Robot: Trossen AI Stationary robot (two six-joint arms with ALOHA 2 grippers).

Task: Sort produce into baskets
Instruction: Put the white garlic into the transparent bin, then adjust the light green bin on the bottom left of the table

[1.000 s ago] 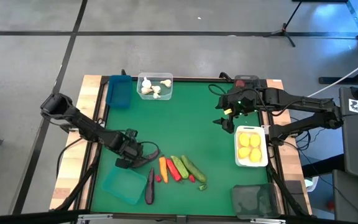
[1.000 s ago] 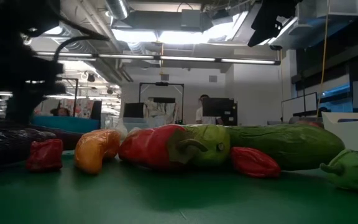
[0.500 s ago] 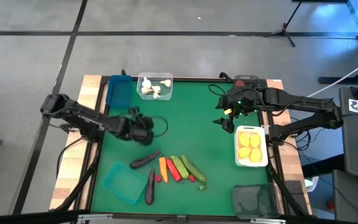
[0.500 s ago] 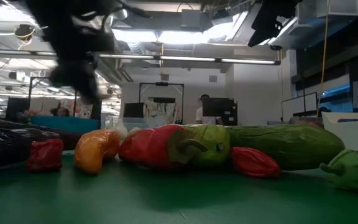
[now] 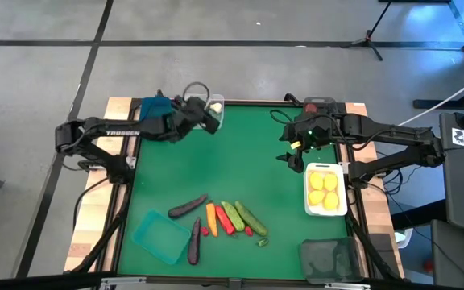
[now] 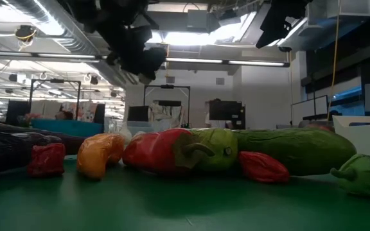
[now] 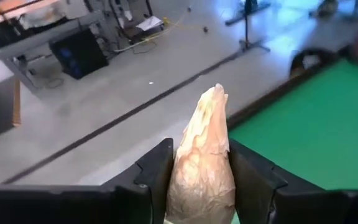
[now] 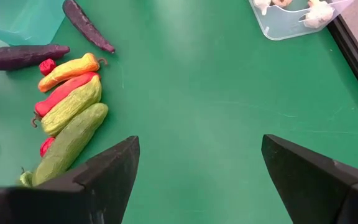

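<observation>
The left end effector (image 7: 199, 180) was clamped partway on a garlic bulb (image 7: 202, 155), its two dark fingers (image 7: 157, 171) pressed against the bulb's flanks. That garlic was pale cream, papery and wrinkled, tapering to a pointed tip that stuck out past the fingers. From overhead, the left end effector (image 5: 202, 113) hung right over the clear basket (image 5: 216, 106) at the far edge of the green worktop (image 5: 240, 161), and the arm hid most of that basket. In the right wrist view the clear basket (image 8: 297, 22) showed thin see-through plastic walls with white garlic pieces (image 8: 319, 14) lying inside.

The right end effector (image 5: 295, 149) waited with its jaws spread wide and nothing between them, over the worktop's edge on the side opposite the clear basket's neighbour, the blue basket (image 5: 153, 117). Just beside it sat the white basket (image 5: 326, 211), holding round yellow lemons (image 5: 324, 190).

Well away from the clear basket, near the front of the worktop, lay a row of elongated produce: a purple eggplant (image 5: 187, 206), smooth and dark, an orange pepper (image 5: 211, 216), a red pepper (image 5: 224, 219) and two bumpy green cucumbers (image 5: 250, 218). A second eggplant (image 5: 195, 241) rested next to the teal basket (image 5: 159, 237). A smoky, translucent dark basket (image 5: 330, 259) stood at the front corner.
</observation>
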